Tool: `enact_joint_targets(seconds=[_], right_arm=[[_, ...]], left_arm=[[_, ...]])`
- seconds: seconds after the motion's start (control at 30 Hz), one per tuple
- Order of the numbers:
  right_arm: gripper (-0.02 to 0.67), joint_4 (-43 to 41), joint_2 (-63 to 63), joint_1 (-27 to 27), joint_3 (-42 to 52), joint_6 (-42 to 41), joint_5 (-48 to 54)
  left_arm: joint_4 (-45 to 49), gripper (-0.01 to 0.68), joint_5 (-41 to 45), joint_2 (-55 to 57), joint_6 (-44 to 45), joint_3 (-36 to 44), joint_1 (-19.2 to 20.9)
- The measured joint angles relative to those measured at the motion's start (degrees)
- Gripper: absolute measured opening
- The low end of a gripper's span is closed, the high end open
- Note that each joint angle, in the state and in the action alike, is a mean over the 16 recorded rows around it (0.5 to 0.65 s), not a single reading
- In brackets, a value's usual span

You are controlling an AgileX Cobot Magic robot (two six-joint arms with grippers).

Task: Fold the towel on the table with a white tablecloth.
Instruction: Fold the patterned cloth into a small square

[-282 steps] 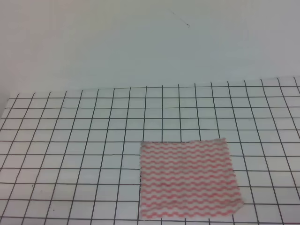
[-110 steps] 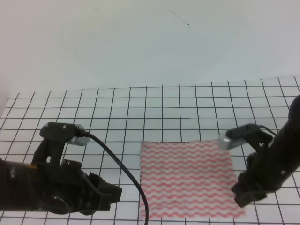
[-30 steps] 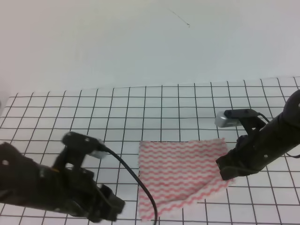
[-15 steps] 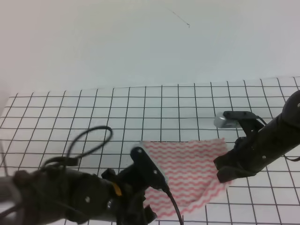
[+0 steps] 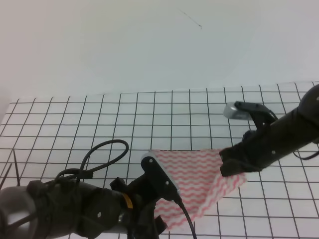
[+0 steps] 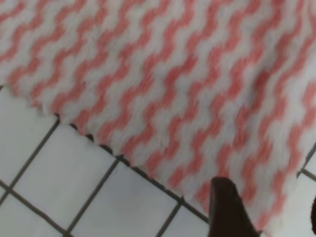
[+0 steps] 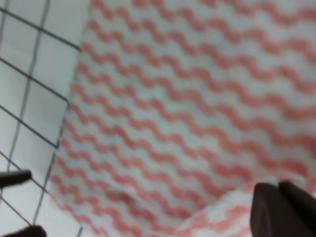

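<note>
Exterior high view shows our right pincer (image 5: 233, 167) clenched on the thin pink-striped white towel (image 5: 197, 174), lifting its corner off the grid-lined white counter (image 5: 99, 124); our left pincer's state we cannot tell, and the cloth may slip.

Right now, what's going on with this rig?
Two arms are working a striped towel on the gridded white tablecloth. The right claw pinches the towel's near right corner and holds it lifted over the rest of the cloth, starting a fold. The left claw sits at the towel's near left edge; its wrist view shows one finger over that edge, but not whether it grips. The far edge lies flat on the table.
</note>
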Motion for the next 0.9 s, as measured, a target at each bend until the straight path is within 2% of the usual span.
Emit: enact_joint_targets(seconds=[0.33, 0.9], right_arm=[[0.0, 0.1, 1.2, 0.0, -2.9, 0.2, 0.6], [0.0, 0.0, 2.2, 0.0, -3.1, 0.2, 1.3]], left_arm=[[-0.1, 0.338, -1.5, 1.0, 0.4, -0.3, -0.7], [3.0, 0.354, -3.0, 7.6, -6.2, -6.0, -6.8]])
